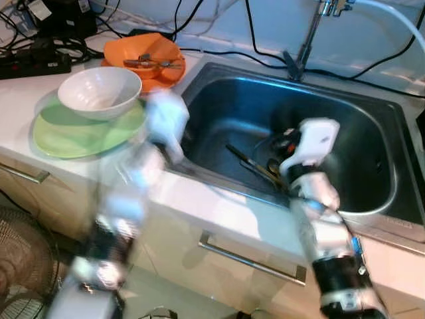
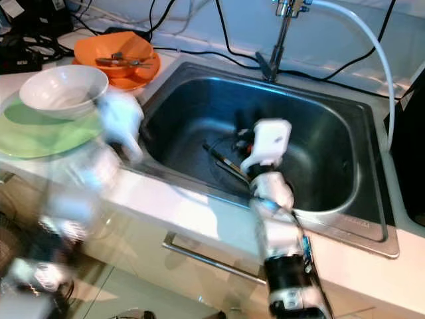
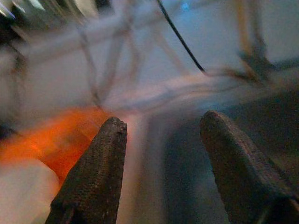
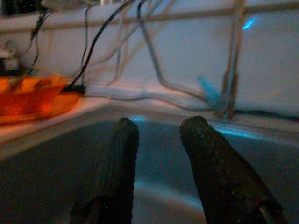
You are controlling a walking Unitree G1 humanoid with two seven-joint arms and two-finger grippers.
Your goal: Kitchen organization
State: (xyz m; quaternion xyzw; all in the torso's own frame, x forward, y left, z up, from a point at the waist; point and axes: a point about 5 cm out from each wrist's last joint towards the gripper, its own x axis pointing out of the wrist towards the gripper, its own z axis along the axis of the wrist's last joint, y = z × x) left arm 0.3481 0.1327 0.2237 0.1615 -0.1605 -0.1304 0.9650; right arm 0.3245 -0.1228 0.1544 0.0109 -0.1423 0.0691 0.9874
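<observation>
Right wrist view: textured black fingers (image 4: 212, 158) over steel sink (image 4: 56, 163).

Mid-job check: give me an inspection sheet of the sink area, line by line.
Surface: white counter around a steel sink.
Job's things: white bowl on green plate; orange dishes holding cutlery; dark utensils in the sink.
Clutter: tangled cables, power strip and black box at the back left.
Grippers: left gripper open, blurred, at the sink's left rim; right gripper open, above the basin.
Cables: black cables along the back wall; power strip.
Surroundings: faucet, drawer handle, fan.
</observation>
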